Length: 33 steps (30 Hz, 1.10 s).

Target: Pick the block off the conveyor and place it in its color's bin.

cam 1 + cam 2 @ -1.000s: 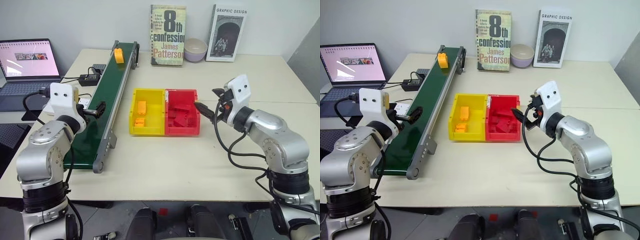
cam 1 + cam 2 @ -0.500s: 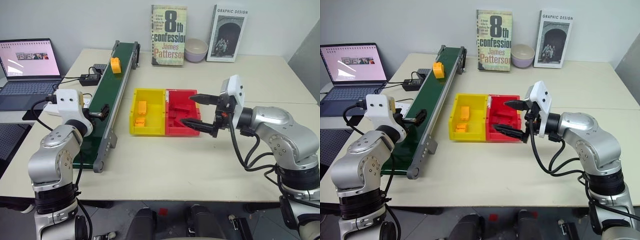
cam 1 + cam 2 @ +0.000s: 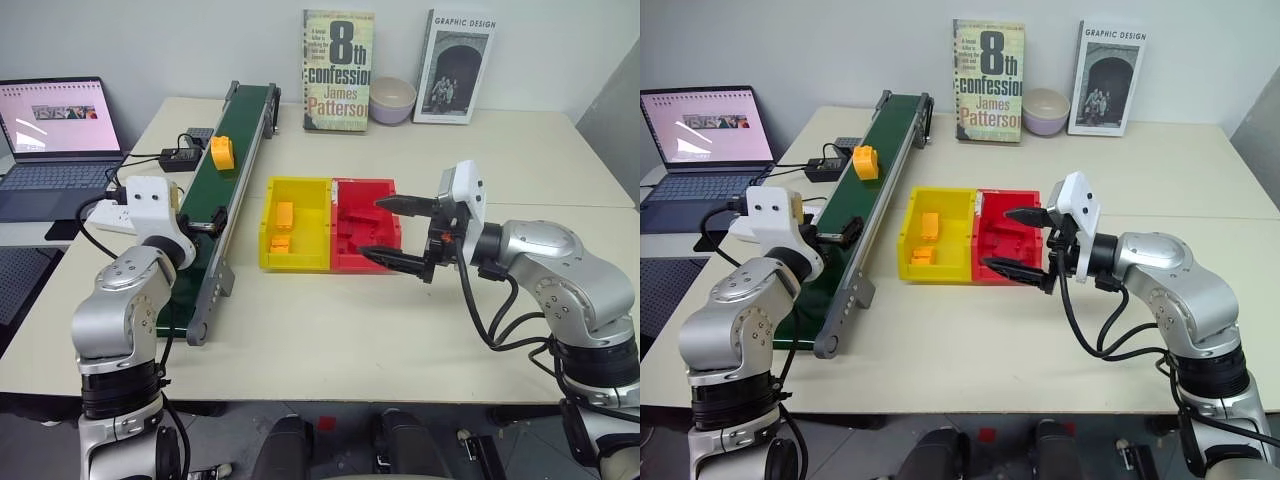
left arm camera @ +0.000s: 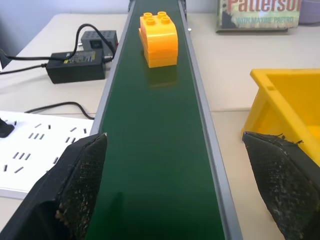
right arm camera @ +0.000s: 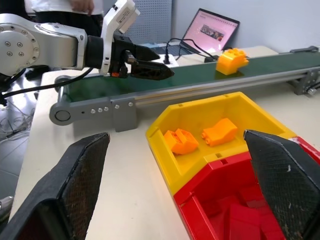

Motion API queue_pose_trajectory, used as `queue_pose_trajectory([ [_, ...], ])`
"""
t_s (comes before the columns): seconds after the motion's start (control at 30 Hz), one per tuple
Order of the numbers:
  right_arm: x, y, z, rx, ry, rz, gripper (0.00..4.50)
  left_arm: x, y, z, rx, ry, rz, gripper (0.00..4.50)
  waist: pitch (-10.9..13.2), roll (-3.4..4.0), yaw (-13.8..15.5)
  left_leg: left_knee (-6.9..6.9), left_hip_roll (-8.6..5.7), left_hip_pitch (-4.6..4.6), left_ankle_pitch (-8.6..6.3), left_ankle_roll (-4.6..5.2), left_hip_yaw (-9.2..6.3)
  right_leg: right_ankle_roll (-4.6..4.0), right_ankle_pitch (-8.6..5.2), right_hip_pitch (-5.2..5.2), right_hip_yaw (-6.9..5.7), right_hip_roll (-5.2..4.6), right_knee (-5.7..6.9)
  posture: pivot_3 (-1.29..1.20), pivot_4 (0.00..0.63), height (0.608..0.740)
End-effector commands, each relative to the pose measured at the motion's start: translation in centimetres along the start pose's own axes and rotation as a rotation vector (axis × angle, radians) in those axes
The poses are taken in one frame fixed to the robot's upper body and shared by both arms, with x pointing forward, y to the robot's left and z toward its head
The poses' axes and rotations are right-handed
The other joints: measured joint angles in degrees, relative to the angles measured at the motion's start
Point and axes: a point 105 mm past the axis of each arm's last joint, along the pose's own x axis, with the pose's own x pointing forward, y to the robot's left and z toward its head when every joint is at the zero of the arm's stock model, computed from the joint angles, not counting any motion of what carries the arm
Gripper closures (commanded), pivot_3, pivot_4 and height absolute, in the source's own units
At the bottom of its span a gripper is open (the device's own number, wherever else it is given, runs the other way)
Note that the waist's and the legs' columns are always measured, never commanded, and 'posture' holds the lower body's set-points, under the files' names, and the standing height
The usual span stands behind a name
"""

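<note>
- Pale beige counter (image 3: 330,330) against a grey wall, with a laptop (image 3: 58,125) at the left edge and two books (image 3: 336,70) and a bowl (image 3: 391,99) propped at the far side.
- Left pincer (image 3: 203,220) spread wide and empty, poised low over the near stretch of the conveyor (image 3: 213,215), aimed up the belt.
- Seen from the left wrist: one black finger (image 4: 75,180) over each side rail, dark green belt bare between them.
- Further up the belt, well apart from that pincer: the block (image 4: 158,32), orange-yellow, studs up, sitting square on the conveyor.
- Right pincer (image 3: 390,232) also spread and empty, pointing leftward, hovering over the near right corner of the red tray (image 3: 366,238).
- Joined to the red tray on its left: the yellow bin (image 3: 296,222), with two orange-yellow bricks (image 5: 200,137) already inside.
- Beside the conveyor's left edge: a black power adapter (image 4: 76,71) and a white power strip (image 4: 30,155) with trailing cables.
- Step in hand, by judgement: waiting at the belt for the block; nothing grasped yet.
- Next move likely calls for closing on the block's two side faces once between the fingers, then lifting clear of the rails and carrying across to the yellow bin, not the red one.
</note>
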Motion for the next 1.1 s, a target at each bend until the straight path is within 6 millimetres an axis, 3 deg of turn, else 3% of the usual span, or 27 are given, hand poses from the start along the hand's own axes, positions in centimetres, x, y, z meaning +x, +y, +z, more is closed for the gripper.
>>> queue_pose_trajectory([
  [0.03, -0.3, 0.3, 1.9, -0.050, -0.032, -0.007, 0.00, 0.1, 0.2, 1.4, 0.011, -0.058, 0.020, 0.01, 0.0, 0.00, 0.0, 0.00, 0.00, 0.00, 0.00, 0.00, -0.01, 0.00, 0.00, 0.00, -0.01, 0.00, 0.00, 0.00, 0.150, 0.740],
  [0.77, -0.5, -0.3, 2.0, -0.047, -0.026, -0.041, 0.00, 1.1, -0.2, 0.3, -0.048, -0.022, 0.016, 0.01, 0.0, 0.00, 0.0, 0.00, 0.00, 0.00, 0.00, 0.00, 0.00, 0.00, 0.00, 0.01, -0.01, -0.01, 0.00, 0.00, 0.150, 0.740],
  [0.9, -0.3, -0.3, 2.5, -0.054, -0.033, -0.044, 0.00, 0.8, 0.9, 0.0, -0.149, -0.019, 0.072, 0.63, 0.0, 0.00, 0.0, 0.00, 0.00, 0.00, 0.00, 0.00, 0.02, 0.00, 0.00, 0.00, 0.00, -0.01, -0.01, 0.00, 0.150, 0.740],
  [1.1, -0.1, -0.4, 3.1, -0.058, -0.037, -0.049, 0.00, 0.2, 1.3, -0.5, -0.159, 0.008, 0.093, 1.68, 0.0, 0.00, 0.0, 0.00, 0.02, 0.00, 0.00, 0.00, -0.02, 0.00, 0.00, 0.00, -0.03, -0.02, 0.01, 0.00, 0.150, 0.740],
])
